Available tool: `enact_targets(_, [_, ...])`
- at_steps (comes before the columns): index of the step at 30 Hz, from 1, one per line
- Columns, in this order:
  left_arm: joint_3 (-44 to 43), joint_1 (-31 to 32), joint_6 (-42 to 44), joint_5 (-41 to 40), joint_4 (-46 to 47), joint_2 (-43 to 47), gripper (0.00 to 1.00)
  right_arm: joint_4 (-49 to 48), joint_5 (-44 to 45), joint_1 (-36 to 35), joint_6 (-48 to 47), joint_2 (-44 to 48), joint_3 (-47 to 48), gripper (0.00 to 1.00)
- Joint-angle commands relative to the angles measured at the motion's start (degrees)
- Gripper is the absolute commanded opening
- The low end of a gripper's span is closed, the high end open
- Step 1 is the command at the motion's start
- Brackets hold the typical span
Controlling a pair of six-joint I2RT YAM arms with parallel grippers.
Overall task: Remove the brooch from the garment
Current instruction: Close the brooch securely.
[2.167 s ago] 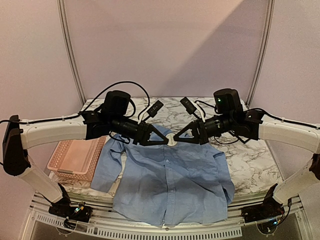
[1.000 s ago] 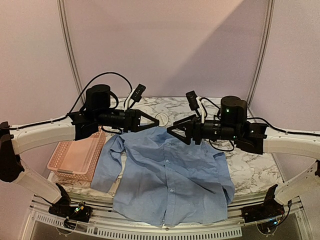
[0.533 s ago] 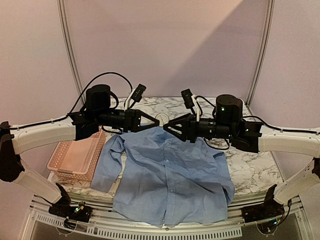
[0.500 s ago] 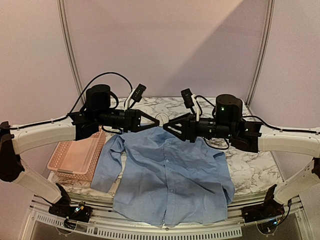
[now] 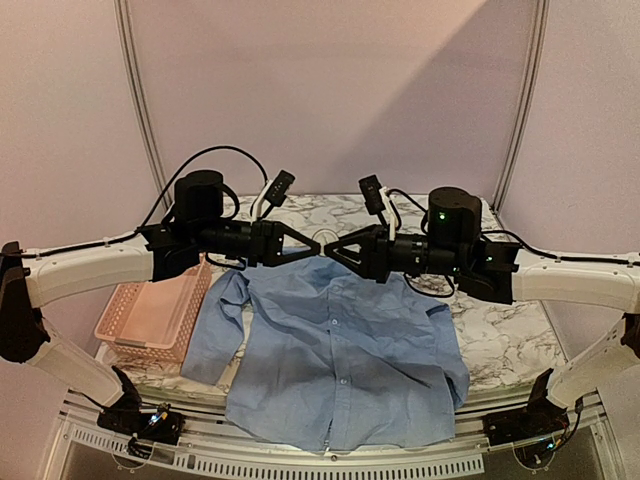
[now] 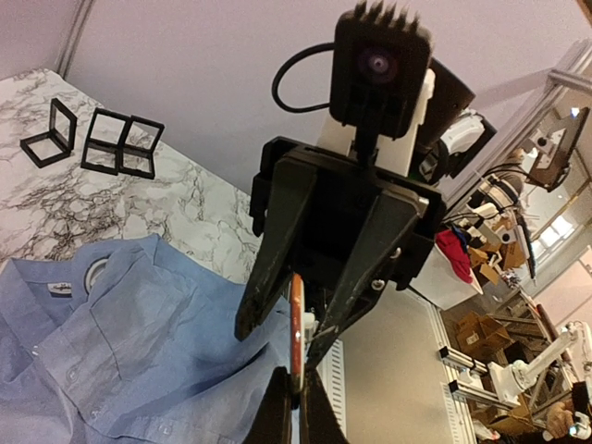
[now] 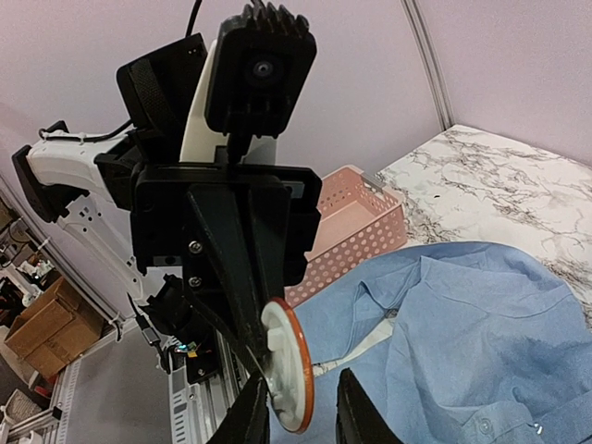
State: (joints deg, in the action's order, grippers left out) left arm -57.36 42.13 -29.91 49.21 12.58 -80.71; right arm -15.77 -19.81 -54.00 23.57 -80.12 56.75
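Observation:
The brooch [image 5: 323, 242], a round badge with a white back and an orange rim, hangs in the air above the collar of the garment [image 5: 340, 340]. My left gripper [image 5: 315, 243] is shut on its edge; in the left wrist view the brooch [image 6: 296, 319] shows edge-on just above my fingertips [image 6: 277, 412]. My right gripper [image 5: 332, 246] faces the left one tip to tip. Its jaws straddle the brooch [image 7: 291, 370] with a gap still showing on the orange side, so it stands open. The light blue shirt [image 7: 481, 342] lies flat on the marble table below.
A pink perforated basket [image 5: 150, 315] stands at the table's left edge beside the shirt's sleeve. Several small black square frames [image 6: 120, 143] lie on the marble at the back. The front edge of the table has a metal rail [image 5: 330, 462].
My right gripper has moved left up to the brooch and its jaws have opened around it. The left gripper has kept the brooch, almost still.

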Motion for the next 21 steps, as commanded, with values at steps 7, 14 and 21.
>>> enact_targets(7, [0.23, 1.19, 2.22, 2.23, -0.19, -0.52, 0.0, -1.12, -0.93, -0.34, 0.47, -0.65, 1.41, 0.17])
enact_targets(14, [0.22, 1.51, 2.69, 2.31, -0.36, -0.42, 0.0, -0.76, -1.02, -0.38, 0.77, -0.87, 1.49, 0.09])
enact_targets(21, [0.23, 1.85, 3.1, 2.9, -0.54, -0.46, 0.0, -0.04, -2.15, -0.37, 0.95, -1.52, 2.02, 0.06])
